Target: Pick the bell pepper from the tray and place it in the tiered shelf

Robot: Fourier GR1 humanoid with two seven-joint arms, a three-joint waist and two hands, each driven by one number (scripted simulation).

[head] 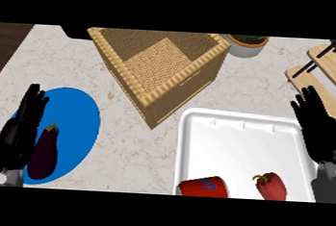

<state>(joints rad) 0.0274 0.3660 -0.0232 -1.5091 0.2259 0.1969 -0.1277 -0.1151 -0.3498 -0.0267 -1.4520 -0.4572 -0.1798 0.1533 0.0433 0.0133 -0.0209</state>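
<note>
Red bell pepper (270,186) with a short green stem, glossy and lobed, lying on the white tray (241,138) near its lower right corner, apart from all 4 rims. Its long axis runs roughly up and down the view, stem end farther from the robot. Just to its left, at the tray's lower edge, lies 1 red can (202,187) with a blue mark. The right robot hand (318,127) hangs over the tray's right rim, black fingers straight and released, holding nothing; the pepper lies below and slightly left of it, toward the robot, so this hand is judged the nearer of the 2 and would have to draw back and inward to reach it. The tiered shelf (322,70), of pale wooden slats on dark posts, shows only in part at the upper right, beyond that hand. The left robot hand (24,126) rests open at the left edge over a blue plate (78,115) carrying a dark purple eggplant (44,149). A woven wicker basket (159,66), square and ribbed, and a white plant pot (247,44) sit on the speckled marble worktop (126,146).
</note>
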